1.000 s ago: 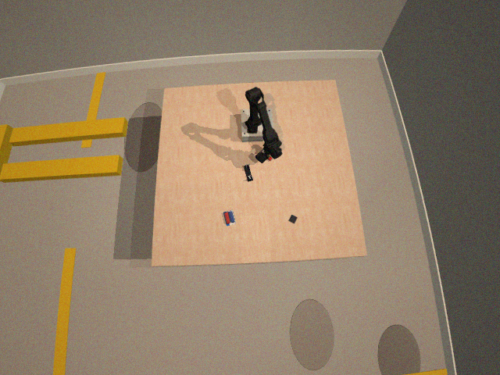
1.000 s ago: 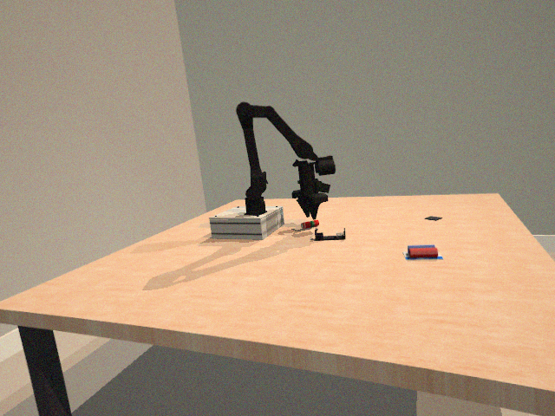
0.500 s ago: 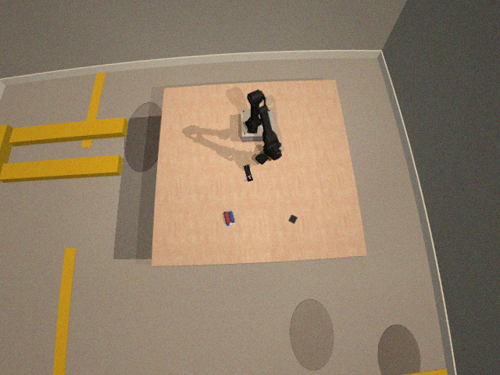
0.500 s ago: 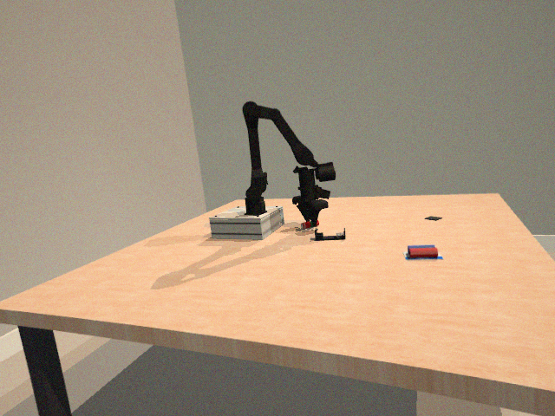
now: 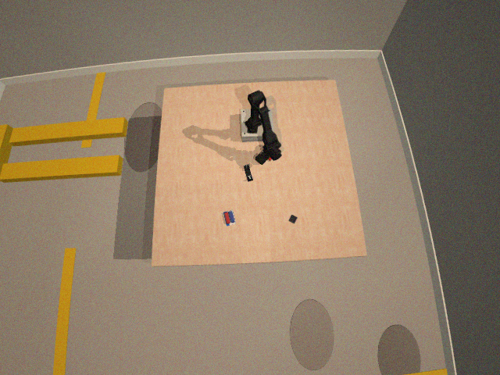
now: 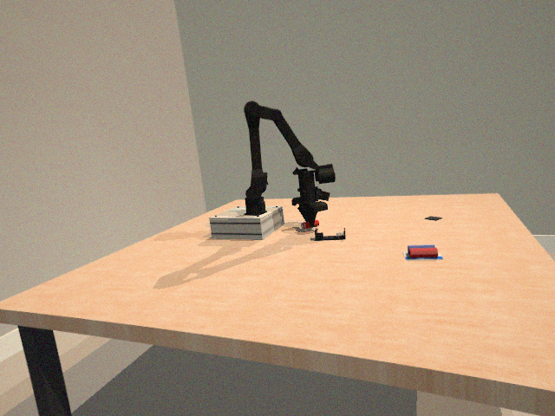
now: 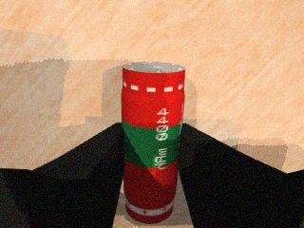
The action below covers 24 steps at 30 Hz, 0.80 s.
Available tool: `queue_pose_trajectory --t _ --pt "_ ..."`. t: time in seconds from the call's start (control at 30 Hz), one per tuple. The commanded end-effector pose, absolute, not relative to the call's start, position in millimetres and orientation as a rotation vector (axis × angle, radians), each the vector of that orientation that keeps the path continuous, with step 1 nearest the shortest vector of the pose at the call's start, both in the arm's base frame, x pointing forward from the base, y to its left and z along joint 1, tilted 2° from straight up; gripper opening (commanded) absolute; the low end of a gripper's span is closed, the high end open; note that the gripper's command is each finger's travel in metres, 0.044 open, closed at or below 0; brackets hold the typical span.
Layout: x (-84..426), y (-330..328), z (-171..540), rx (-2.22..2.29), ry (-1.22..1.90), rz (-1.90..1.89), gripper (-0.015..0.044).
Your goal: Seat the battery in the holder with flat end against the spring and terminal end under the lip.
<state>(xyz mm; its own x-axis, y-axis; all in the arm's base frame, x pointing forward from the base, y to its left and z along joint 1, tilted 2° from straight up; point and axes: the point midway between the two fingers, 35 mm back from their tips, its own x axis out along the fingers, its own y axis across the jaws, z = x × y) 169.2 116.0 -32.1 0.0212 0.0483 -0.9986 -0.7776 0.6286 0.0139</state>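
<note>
Here the tool is down at the counter, its fingers pressed against both sides of the battery, clamped on it. The battery lies flat on the counter just beside the holder, not in it.

Bench pale matt wood grain, battery glossy red-green wrap with dull metal end caps, tool matt black plastic

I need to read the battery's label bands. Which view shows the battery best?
The wrist view: the battery fills it, red and green bands plain between the jaws. The exterior view shows a red speck under the gripper; the top view barely a dot.
</note>
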Motion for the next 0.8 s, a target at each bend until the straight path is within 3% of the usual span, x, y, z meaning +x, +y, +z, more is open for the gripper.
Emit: queue_pose_trajectory --t 0.0,0.5,0.77 --pt "168 114 -34 -0.668 1.424 0.716 0.0078" --pt "168 112 16 -0.666 1.425 0.713 0.0078" --pt "211 91 27 -0.542 1.46 0.588 0.0078"
